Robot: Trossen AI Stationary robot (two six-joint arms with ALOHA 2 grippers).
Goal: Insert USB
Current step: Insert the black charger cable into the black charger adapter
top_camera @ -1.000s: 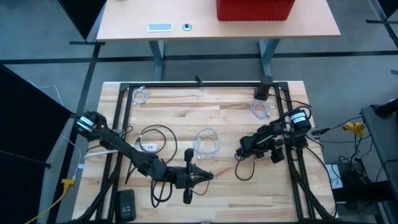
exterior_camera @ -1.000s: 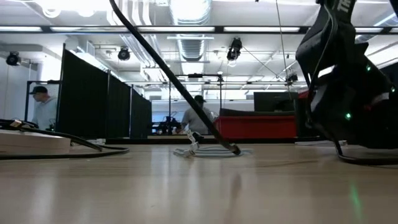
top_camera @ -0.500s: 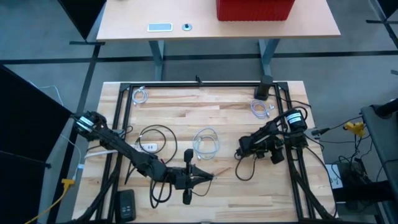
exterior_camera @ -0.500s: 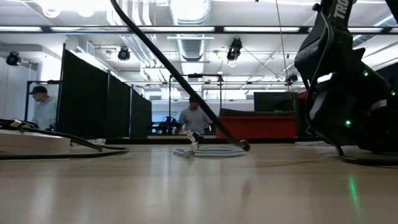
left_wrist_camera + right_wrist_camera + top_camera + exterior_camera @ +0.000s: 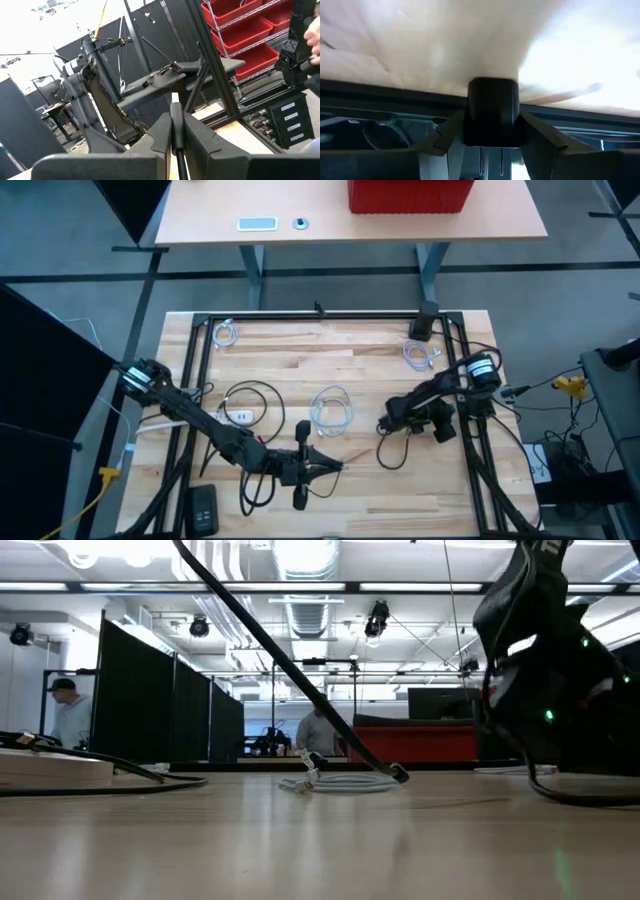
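Observation:
My left gripper (image 5: 335,466) hangs above the table's near middle, pointing right, and is shut on a thin black USB plug with a white tip (image 5: 175,96). Its black cable (image 5: 255,485) loops below the arm. My right gripper (image 5: 383,423) points down-left at the table's right middle, shut on a black connector block (image 5: 492,112). That block's cable (image 5: 396,455) lies in a loop on the wood. In the low view a black cable slants down to an end (image 5: 398,775) near the tabletop. My left gripper pinches the black plug (image 5: 176,131) between its two fingers, which lie along it. The white tip sticks out beyond the fingertips, clear of the table. My right gripper has the black block's two sides (image 5: 470,125) between its fingers (image 5: 445,137), coming slanting down from the right. The block is close over the wood; whether it rests there is hidden.
A white coiled cable (image 5: 331,408) lies mid-table, and a white hub (image 5: 240,416) inside a black cable loop lies to the left. Small coils (image 5: 227,333) (image 5: 420,355) sit at the far corners. A black frame (image 5: 320,317) rims the table; a black device (image 5: 203,508) lies near left.
In the low view the slanting black cable's lower end has shifted toward the right and sits slightly higher. My right arm has shifted a little there. My left gripper has kept still.

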